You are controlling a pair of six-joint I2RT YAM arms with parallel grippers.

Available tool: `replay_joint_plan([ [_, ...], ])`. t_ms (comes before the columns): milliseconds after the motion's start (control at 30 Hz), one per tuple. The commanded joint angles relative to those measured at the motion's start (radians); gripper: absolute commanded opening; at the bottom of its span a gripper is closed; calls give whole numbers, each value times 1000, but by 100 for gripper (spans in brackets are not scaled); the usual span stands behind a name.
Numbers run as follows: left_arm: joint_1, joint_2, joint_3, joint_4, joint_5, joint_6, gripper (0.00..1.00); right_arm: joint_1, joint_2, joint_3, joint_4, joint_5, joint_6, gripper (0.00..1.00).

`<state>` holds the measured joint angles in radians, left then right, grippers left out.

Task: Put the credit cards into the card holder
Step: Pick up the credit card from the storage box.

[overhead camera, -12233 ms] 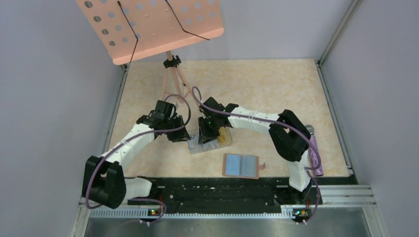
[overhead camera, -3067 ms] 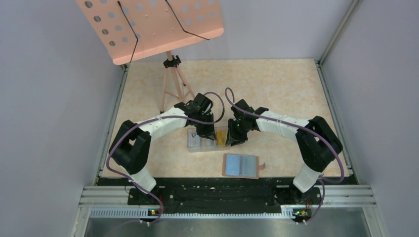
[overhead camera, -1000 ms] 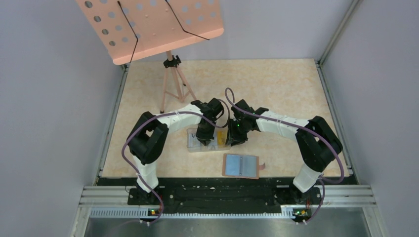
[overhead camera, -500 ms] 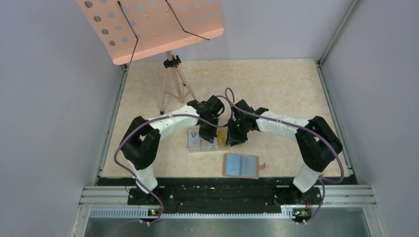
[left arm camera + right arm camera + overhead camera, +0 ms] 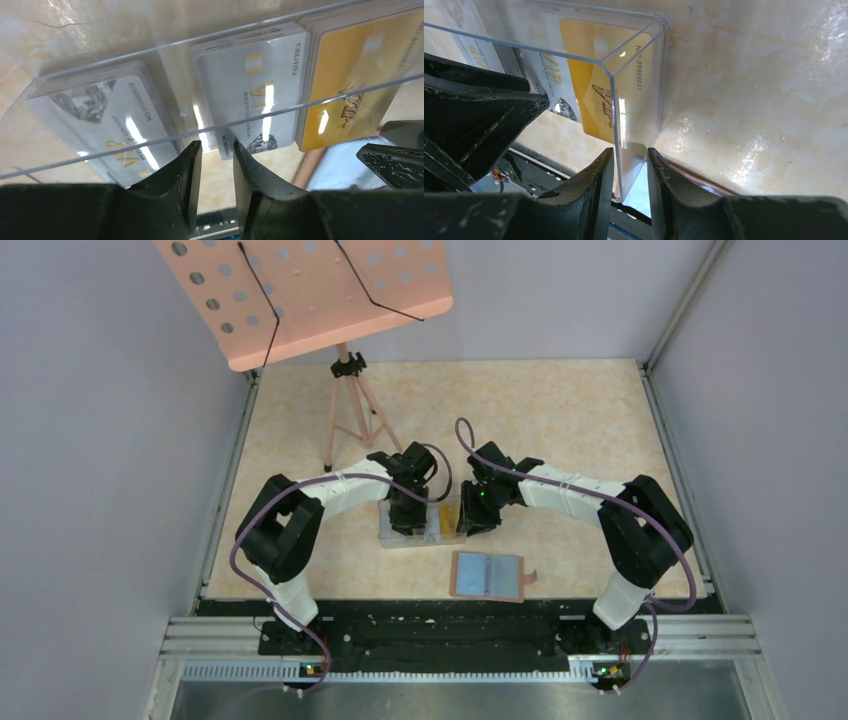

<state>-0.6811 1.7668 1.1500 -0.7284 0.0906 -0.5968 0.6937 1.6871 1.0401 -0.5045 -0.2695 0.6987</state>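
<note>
Around credit cards [image 5: 250, 85] — clear box [image 5: 636, 110]; right fingers [image 5: 599, 190] pinch its wall; left fingers [image 5: 180, 180] spread.

yellow card [image 5: 586, 70] — "vip", "no 8888821" | grey-white card [image 5: 250, 85] — "vip"

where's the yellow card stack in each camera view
Top external: yellow card stack at the right end of the clear box, mid-table.
Left wrist: upper right, inside the box.
Right wrist: upper centre-left, behind the box's corner.
Shared landmark: the clear box.
</note>
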Motion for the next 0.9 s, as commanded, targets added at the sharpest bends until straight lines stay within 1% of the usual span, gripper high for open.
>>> replay_joint_plan([
  [0, 9, -35, -14, 58, 31, -15, 35, 15, -37, -10, 19, -33, -8, 31],
  [100, 9, -23, -22, 78, 52, -17, 32, 15, -38, -11, 17, -33, -9, 31],
  [200, 9, -16, -25, 94, 70, -19, 27, 15, -38, -11, 15, -33, -9, 31],
  [367, 9, -20, -8, 82, 77, -15, 7, 16, -37, -10, 16, -34, -10, 31],
  [433, 9, -25, 4, 62, 68, -10, 3, 14, -37, -9, 16, -34, -10, 31],
  [600, 6, -32, 40, 11, 39, 13, 3, 15, -36, -6, 16, -36, -10, 31],
  [733, 5, -20, 49, -4, 42, 26, 17, 15, -37, -5, 16, -37, -10, 31],
  [800, 4, -7, 52, -7, 46, 29, 19, 16, -37, -5, 15, -37, -8, 31],
  [867, 1, 1, 58, -9, 49, 29, 19, 15, -36, -5, 16, -37, -11, 31],
])
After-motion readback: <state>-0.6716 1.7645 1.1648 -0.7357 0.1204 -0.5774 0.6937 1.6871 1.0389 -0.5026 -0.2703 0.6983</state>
